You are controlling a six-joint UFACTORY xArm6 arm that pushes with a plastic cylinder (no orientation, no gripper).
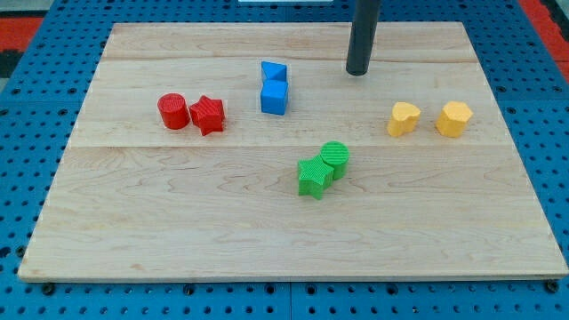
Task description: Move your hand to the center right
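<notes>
My tip (358,72) rests on the wooden board (178,231) near the view's top, right of centre. It touches no block. The blue triangle (273,71) and blue cube (274,97) lie to its left. The yellow heart (403,118) and yellow hexagon (453,118) lie below and to its right. The green cylinder (335,158) and green star (314,176) touch each other below the tip, at the board's middle. The red cylinder (174,111) and red star (207,114) sit side by side at the view's left.
The board lies on a blue perforated table (27,107) that shows on all sides. The board's right edge runs past the yellow hexagon.
</notes>
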